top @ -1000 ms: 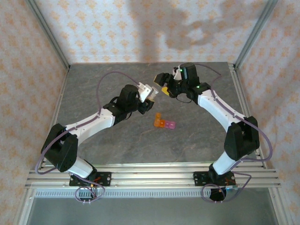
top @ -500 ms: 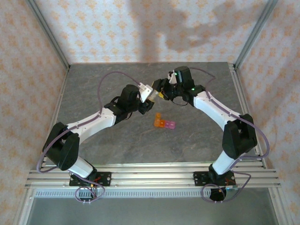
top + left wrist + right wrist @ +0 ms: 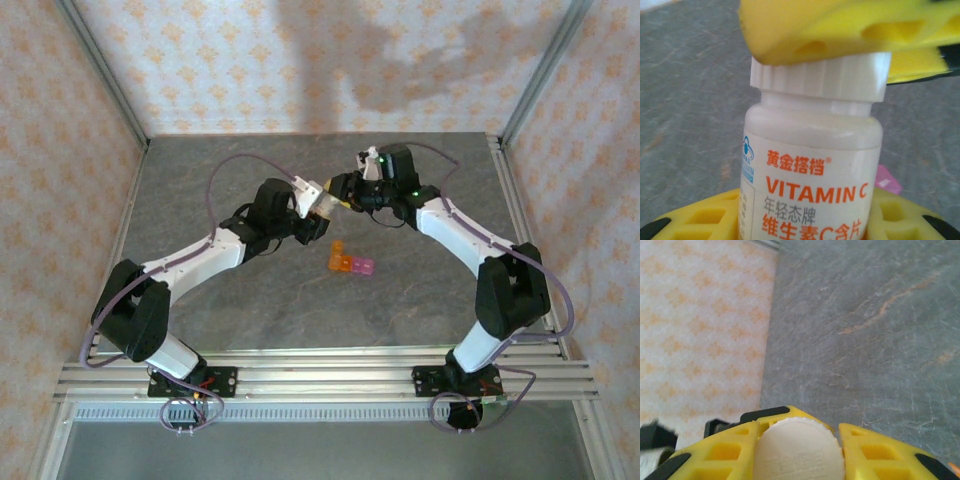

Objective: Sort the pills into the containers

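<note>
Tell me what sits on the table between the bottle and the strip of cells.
Nothing. In the top view the grey table between the bottle and the cells is bare.

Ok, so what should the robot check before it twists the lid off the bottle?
1. Left gripper holds the bottle: ok, yellow pads sit on both sides of its body.
2. Right gripper is shut on the cap: ok, its pads hug the white ribbed cap.
3. Cap sits on the bottle's neck: ok.
4. Containers are out of the way: ok, the strip lies on the table, apart from both grippers.
5. Container cells are open: cannot tell, too small.
6. Pills are in the bottle: cannot tell, you can't see through it.
</note>
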### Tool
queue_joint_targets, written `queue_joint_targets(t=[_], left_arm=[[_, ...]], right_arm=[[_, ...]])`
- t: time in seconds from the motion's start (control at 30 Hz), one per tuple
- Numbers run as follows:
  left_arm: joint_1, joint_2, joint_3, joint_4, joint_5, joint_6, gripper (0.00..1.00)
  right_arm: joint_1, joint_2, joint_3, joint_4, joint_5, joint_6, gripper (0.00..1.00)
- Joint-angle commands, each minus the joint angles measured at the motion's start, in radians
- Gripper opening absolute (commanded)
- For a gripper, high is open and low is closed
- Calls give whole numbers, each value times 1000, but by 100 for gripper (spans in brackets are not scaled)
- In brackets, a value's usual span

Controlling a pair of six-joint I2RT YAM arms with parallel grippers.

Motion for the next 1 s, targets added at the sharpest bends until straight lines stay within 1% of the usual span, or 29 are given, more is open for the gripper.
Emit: queue_joint_targets(t=[0.0, 0.03, 0.1, 0.17, 0.2, 0.23, 0.27, 0.3, 0.33, 0.4, 0.5, 0.57, 0.67, 0.77, 0.97], left_arm=[[24, -56, 1, 116, 236, -135, 0], [27, -55, -5, 142, 269, -164, 0], [27, -51, -5, 158, 290, -187, 0], [27, -49, -3, 152, 273, -183, 0], [28, -48, -1, 143, 253, -174, 0], [28, -47, 4, 125, 225, -157, 0], [27, -46, 9, 101, 195, -136, 0], [27, -45, 15, 82, 168, -117, 0], [26, -43, 20, 55, 133, -93, 0], [25, -42, 26, 17, 60, -45, 0], [8, -46, 20, -13, -61, 29, 0], [-11, -44, 18, -34, -143, 80, 0], [-42, -43, 6, -31, -232, 137, 0], [-60, -36, 4, -24, -272, 160, 0], [-71, -23, 12, -20, -272, 164, 0]], right_arm=[[-28, -53, -28, 112, -78, -188, 34], [-28, -53, -25, 106, -90, -200, 34], [-28, -48, -13, 86, -94, -204, 34], [-28, -46, -2, 66, -73, -182, 35], [-28, -45, 4, 59, -62, -169, 37], [-27, -47, 11, 44, -42, -152, 44], [-28, -55, 17, 27, -14, -132, 56], [-29, -61, 26, 3, 13, -120, 64], [-30, -71, 32, -16, 40, -101, 70], [-38, -86, 36, -32, 71, -57, 75], [-46, -92, 47, -73, 116, -2, 76], [-47, -74, 72, -141, 153, 31, 76], [-47, -36, 85, -161, 154, 105, 76], [-43, -13, 67, -106, 128, 170, 76], [-16, 1, 51, -64, 119, 204, 75]])
